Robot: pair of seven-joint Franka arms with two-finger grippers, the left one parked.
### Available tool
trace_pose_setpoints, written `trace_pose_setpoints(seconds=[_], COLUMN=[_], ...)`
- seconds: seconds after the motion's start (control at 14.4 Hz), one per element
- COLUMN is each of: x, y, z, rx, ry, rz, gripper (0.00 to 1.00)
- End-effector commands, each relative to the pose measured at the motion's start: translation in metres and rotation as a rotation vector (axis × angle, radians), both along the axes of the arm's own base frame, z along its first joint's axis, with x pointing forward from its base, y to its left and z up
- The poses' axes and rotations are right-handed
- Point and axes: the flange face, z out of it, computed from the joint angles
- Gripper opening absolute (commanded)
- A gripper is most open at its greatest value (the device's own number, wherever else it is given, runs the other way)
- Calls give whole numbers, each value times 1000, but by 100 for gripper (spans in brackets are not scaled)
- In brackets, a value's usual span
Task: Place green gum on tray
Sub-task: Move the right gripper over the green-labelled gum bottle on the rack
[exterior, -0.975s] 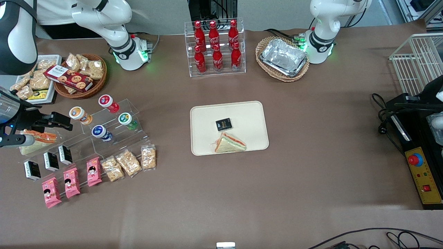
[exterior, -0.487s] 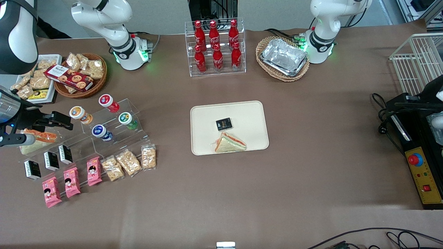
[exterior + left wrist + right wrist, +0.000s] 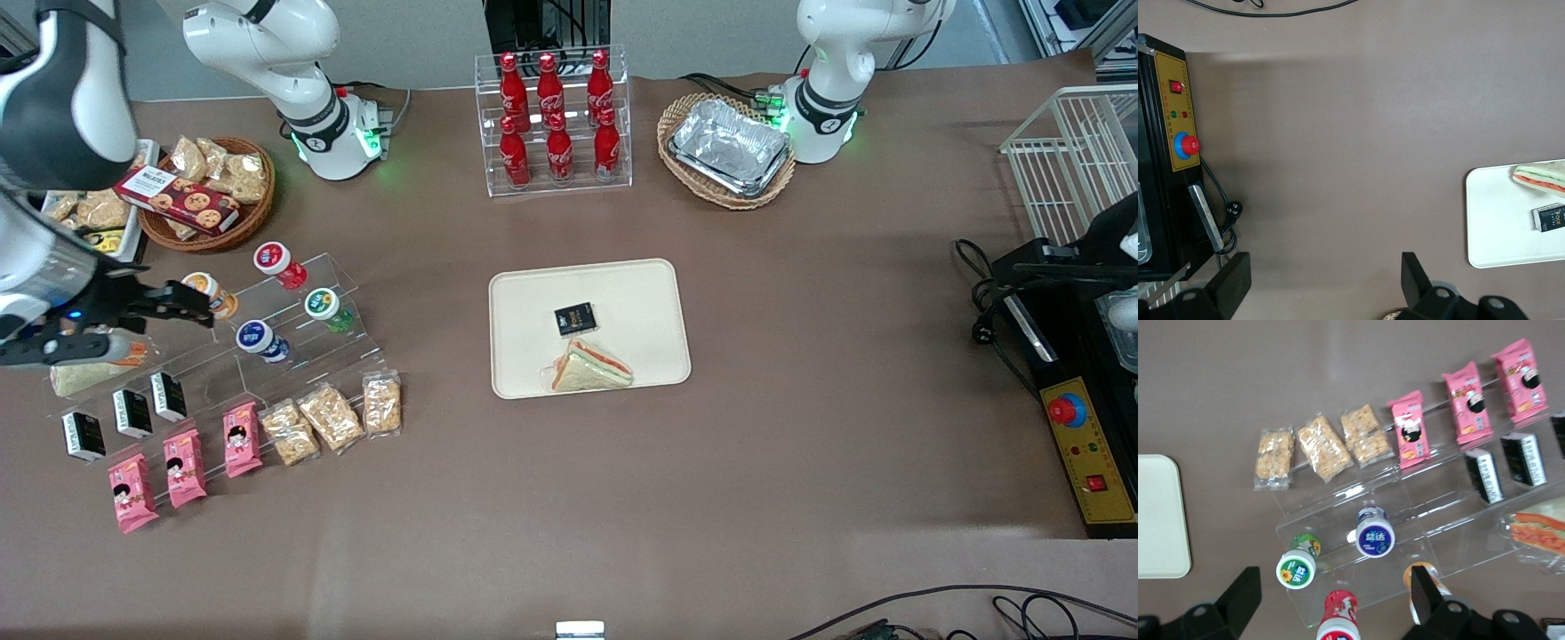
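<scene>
A brown tabletop (image 3: 800, 427) carries everything, and the working arm's end is the crowded one. There the gripper (image 3: 182, 302) hangs over the clear acrylic step rack (image 3: 293, 356), its two fingers spread wide with nothing between them; in the right wrist view the gripper (image 3: 1335, 593) shows the same wide gap above the canisters. Just beside the fingertips stands the orange gum canister (image 3: 206, 293), with the red gum canister (image 3: 277, 264) farther from the front camera and the blue-lidded gum canister (image 3: 258, 340) nearer to it. The green gum (image 3: 325, 308) sits on the rack, tilted, beside the blue one on the side toward the tray, untouched; the wrist view shows the green gum (image 3: 1298, 568) close to the blue canister. Pink snack packets (image 3: 182, 468) and clear cracker packs (image 3: 331, 418) line the rack's lowest step. Well apart, at mid-table, lies the tray (image 3: 533, 302), holding a small black packet (image 3: 575, 320) and a wrapped sandwich (image 3: 589, 367).
</scene>
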Motion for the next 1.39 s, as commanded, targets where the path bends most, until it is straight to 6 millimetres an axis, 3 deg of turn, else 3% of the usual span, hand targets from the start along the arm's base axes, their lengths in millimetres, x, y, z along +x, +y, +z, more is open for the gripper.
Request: trace_pose_setpoints(seconds=[0.0, 0.07, 0.28, 0.56, 0.97, 1.32], x=[-34, -35, -41, -61, -90, -104], y=[12, 21, 23, 40, 59, 74], z=[-27, -36, -69, -111, -150, -171], rx=[22, 22, 21, 22, 25, 26], ry=[-34, -34, -36, -66, -85, -101], rz=[-25, -19, -32, -76, -78, -77], gripper=[100, 100, 100, 100, 100, 100])
